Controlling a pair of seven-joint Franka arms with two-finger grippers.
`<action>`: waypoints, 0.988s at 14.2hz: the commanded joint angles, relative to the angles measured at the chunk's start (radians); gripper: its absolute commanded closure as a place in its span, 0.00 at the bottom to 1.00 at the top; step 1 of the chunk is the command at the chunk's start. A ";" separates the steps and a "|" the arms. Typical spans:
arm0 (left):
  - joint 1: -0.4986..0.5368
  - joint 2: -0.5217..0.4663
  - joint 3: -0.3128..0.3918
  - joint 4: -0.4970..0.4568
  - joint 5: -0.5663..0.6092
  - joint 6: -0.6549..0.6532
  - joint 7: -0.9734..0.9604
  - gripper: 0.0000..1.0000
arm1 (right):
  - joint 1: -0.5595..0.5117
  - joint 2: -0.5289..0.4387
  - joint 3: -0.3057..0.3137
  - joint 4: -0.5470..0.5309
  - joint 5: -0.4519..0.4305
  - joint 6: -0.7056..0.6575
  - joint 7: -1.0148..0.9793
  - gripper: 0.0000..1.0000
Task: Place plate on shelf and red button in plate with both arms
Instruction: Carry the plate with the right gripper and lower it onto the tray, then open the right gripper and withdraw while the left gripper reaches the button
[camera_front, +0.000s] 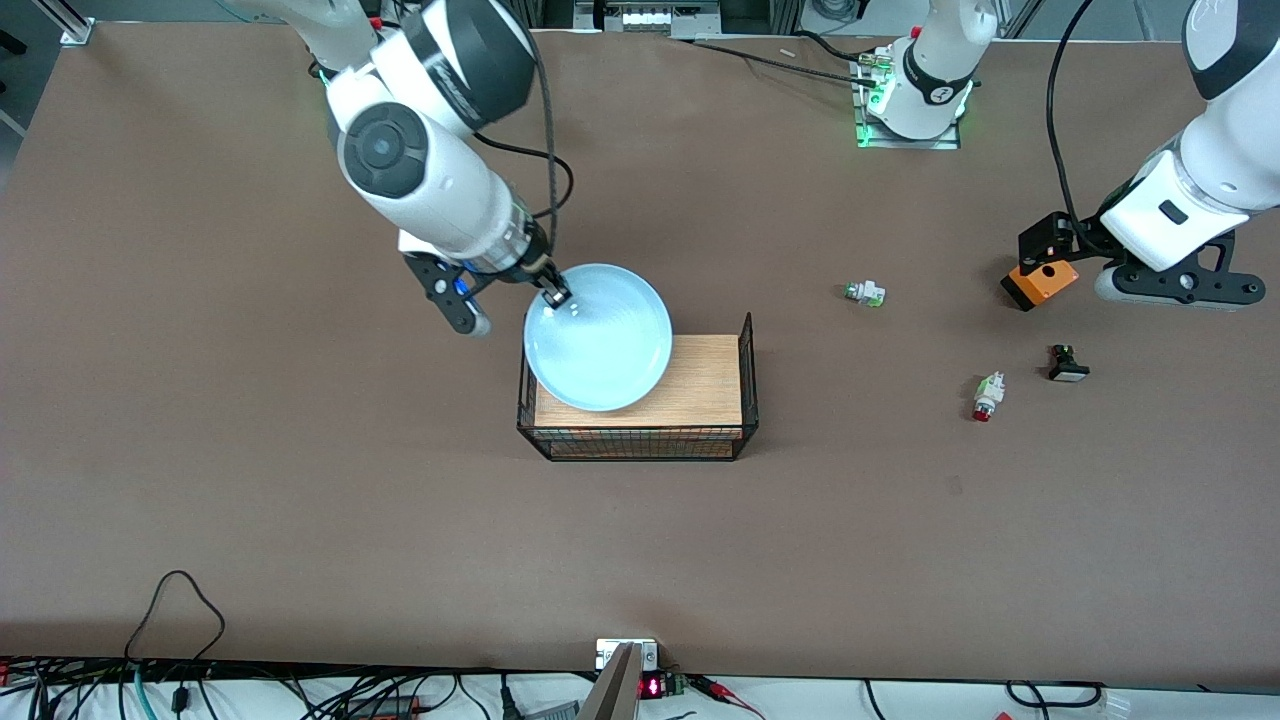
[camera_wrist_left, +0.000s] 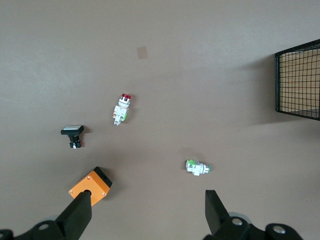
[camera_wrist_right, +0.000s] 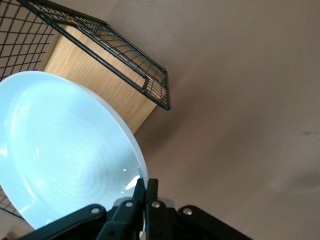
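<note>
My right gripper (camera_front: 555, 295) is shut on the rim of the pale blue plate (camera_front: 600, 340). It holds the plate tilted over the wire basket's (camera_front: 748, 370) end toward the right arm. The right wrist view shows the fingers (camera_wrist_right: 146, 182) pinching the plate's (camera_wrist_right: 65, 150) edge. The red button (camera_front: 988, 397) lies on the table toward the left arm's end, nearer the front camera than the left gripper. It also shows in the left wrist view (camera_wrist_left: 122, 108). My left gripper (camera_front: 1065, 245) is open and empty in the air over the table beside an orange box (camera_front: 1040, 282); in its wrist view (camera_wrist_left: 147, 200) the jaws stand wide apart.
The basket has a wooden floor (camera_wrist_right: 100, 75) and black mesh walls (camera_wrist_left: 297, 80). A green-tipped button (camera_front: 864, 293) (camera_wrist_left: 198, 168) lies between the basket and the orange box (camera_wrist_left: 90, 185). A black-and-white button (camera_front: 1067, 364) (camera_wrist_left: 73, 135) lies beside the red button. Cables run along the table's front edge.
</note>
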 joint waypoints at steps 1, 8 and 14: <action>-0.006 0.018 0.004 0.039 -0.016 -0.028 0.009 0.00 | 0.018 0.038 -0.007 0.034 0.018 0.045 0.050 1.00; -0.006 0.018 0.004 0.040 -0.016 -0.028 0.009 0.00 | 0.047 0.089 -0.007 0.005 0.014 0.117 0.051 1.00; -0.004 0.018 0.004 0.039 -0.018 -0.030 0.007 0.00 | 0.040 0.094 -0.007 -0.027 0.013 0.151 0.002 0.16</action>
